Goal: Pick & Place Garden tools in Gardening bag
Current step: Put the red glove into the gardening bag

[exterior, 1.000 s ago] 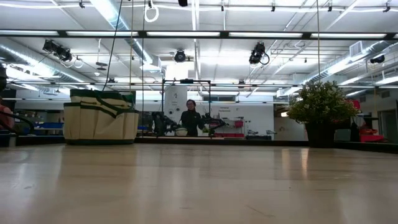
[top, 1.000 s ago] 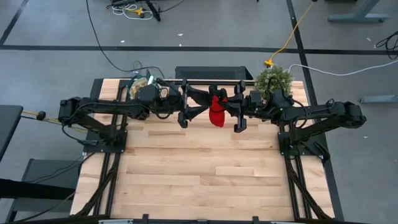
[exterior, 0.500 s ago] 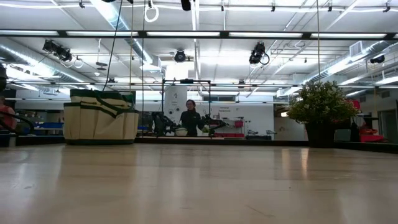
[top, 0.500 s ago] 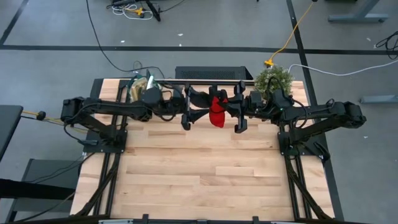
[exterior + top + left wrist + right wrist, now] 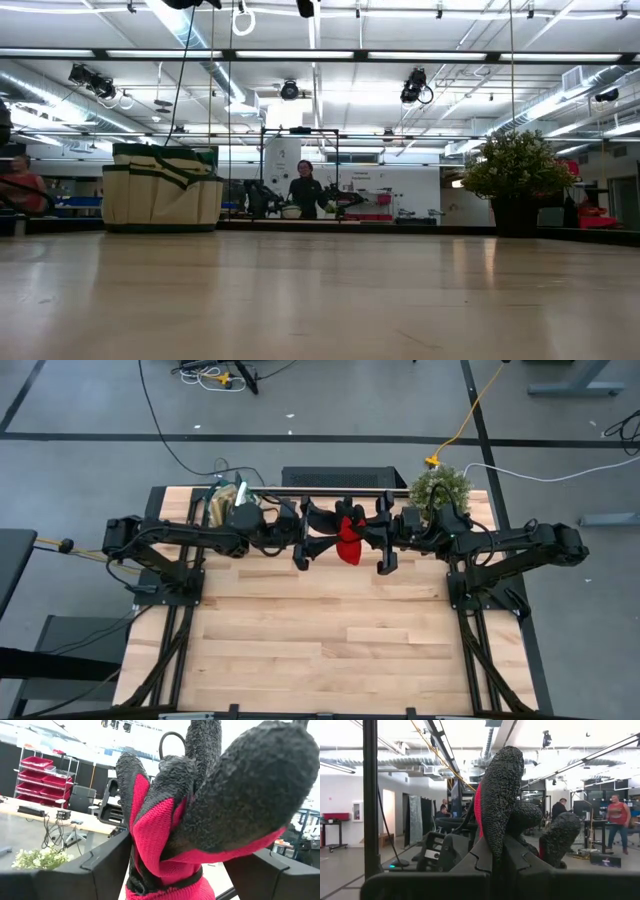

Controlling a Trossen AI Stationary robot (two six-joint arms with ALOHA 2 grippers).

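The black-and-red glove (image 5: 348,540) hangs in the air above the far part of the counter (image 5: 320,650), between the two arms. The right gripper (image 5: 372,532) is clamped on the glove: in the right wrist view its dark fingers (image 5: 490,855) meet on one black fingertip of the glove (image 5: 502,795). The left gripper (image 5: 322,538) faces it from the other side with its jaws spread wide, one on each side of the glove (image 5: 175,820), whose red palm fills the gap between them in the left wrist view; whether those jaws touch the fabric I cannot tell.

The gardening bag (image 5: 222,500) stands at the far left corner of the counter, just behind the left arm's wrist; the low view shows it upright (image 5: 162,190) near the far edge. The bushy plant (image 5: 440,488) sits at the far right corner, close behind the right arm. The whole near half of the counter lies bare wood. A person (image 5: 305,190) stands in the room beyond.
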